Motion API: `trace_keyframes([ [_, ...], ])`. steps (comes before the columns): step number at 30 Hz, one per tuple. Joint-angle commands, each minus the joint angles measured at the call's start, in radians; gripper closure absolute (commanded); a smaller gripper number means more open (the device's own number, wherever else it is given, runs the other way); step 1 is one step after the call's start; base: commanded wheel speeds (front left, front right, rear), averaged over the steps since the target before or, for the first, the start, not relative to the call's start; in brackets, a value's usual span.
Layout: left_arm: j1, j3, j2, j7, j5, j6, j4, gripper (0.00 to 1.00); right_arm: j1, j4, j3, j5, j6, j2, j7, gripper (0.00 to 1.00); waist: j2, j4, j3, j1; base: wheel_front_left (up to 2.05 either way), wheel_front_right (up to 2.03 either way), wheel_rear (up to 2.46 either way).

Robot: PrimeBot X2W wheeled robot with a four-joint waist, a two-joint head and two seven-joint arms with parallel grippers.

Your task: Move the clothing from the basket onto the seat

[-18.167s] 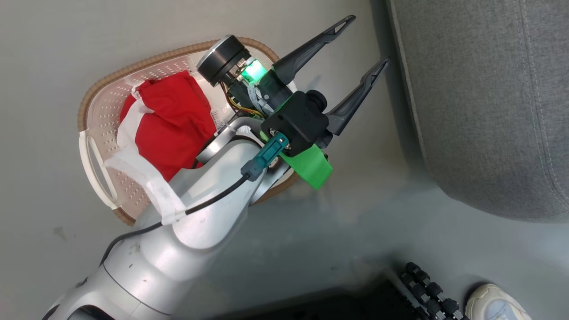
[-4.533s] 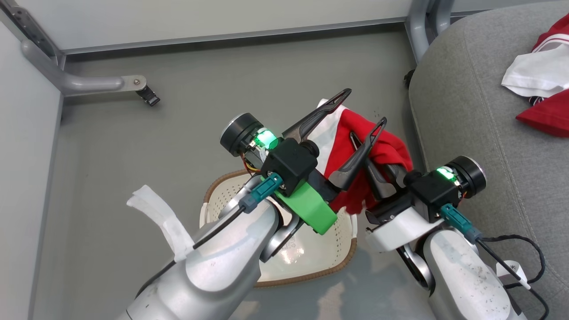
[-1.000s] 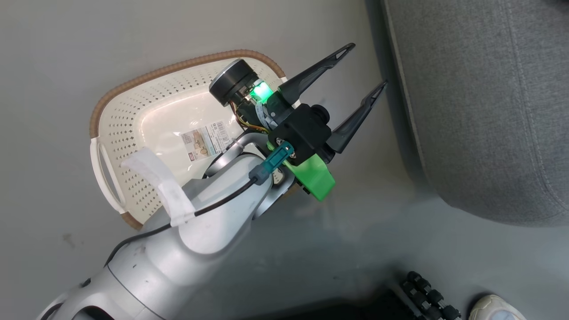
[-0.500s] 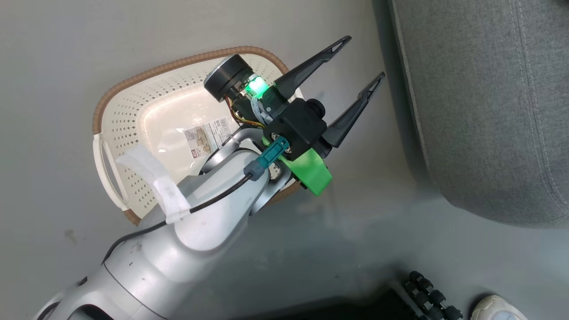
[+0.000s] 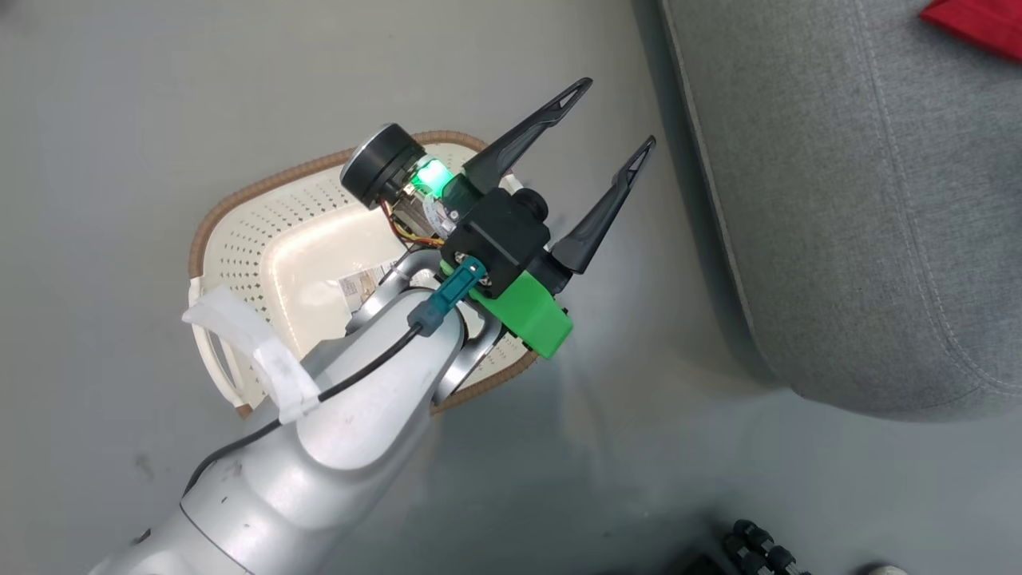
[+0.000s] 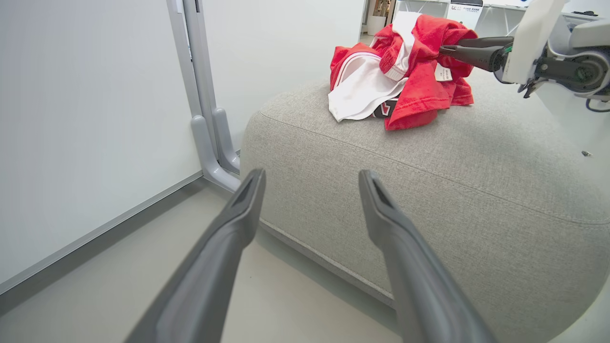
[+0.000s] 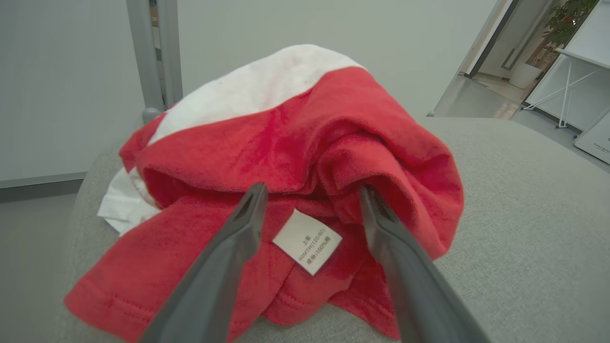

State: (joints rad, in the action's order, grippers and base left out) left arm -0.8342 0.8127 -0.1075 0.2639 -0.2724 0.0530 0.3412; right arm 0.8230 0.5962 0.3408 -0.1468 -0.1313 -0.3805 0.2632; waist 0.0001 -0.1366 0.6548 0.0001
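The clothing (image 6: pixel 405 81) lies in a red and white heap on top of the grey seat (image 6: pixel 429 181); one red corner (image 5: pixel 970 20) shows in the head view. My right gripper (image 7: pixel 313 189) is open, its fingers either side of a red fold and the white tag (image 7: pixel 307 240). From the left wrist view it (image 6: pixel 448 47) reaches into the heap from the right. My left gripper (image 5: pixel 619 112) is open and holds nothing, above the floor between the basket (image 5: pixel 239 239) and the seat (image 5: pixel 838 200). A paper label (image 5: pixel 363 285) lies on the basket's floor.
A grey metal frame post (image 6: pixel 205 119) stands against the white wall left of the seat. Black rollers of my base (image 5: pixel 758 547) show at the bottom edge. A white table (image 7: pixel 586 62) stands far behind the seat.
The head camera has shifted, so the basket and seat sit differently in the picture. The garment my right gripper carried earlier now rests on the seat. My left arm keeps its pose.
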Motion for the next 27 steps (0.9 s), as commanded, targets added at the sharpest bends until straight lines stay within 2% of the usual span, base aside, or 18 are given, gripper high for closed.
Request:
trace_keyframes([
  [1, 0.026, -0.011, -0.008, 0.001, -0.008, -0.007, -0.005, 0.00, -0.052, -0.024, 0.000, -0.009, 0.001, 0.014, 0.002, 0.00, -0.0001, -0.006, -0.054, -0.0001, 0.00, 0.00, 0.00],
  [8, 0.110, -0.077, -0.022, 0.001, -0.019, -0.024, -0.030, 0.00, -0.218, -0.166, -0.012, -0.023, 0.001, 0.072, 0.002, 0.00, -0.0001, 0.005, -0.146, -0.0001, 0.00, 0.00, 0.00],
  [17, 0.236, -0.197, -0.037, 0.000, -0.031, -0.045, -0.067, 0.00, -0.358, -0.352, -0.100, -0.030, 0.001, 0.158, 0.002, 0.00, -0.0001, 0.063, -0.256, -0.0001, 0.00, 0.00, 0.00],
  [27, 0.364, -0.362, -0.035, 0.000, -0.021, -0.057, -0.107, 0.00, -0.423, -0.436, -0.199, -0.026, 0.001, 0.209, 0.002, 0.00, -0.0001, 0.148, -0.347, -0.0001, 0.00, 0.00, 0.00],
])
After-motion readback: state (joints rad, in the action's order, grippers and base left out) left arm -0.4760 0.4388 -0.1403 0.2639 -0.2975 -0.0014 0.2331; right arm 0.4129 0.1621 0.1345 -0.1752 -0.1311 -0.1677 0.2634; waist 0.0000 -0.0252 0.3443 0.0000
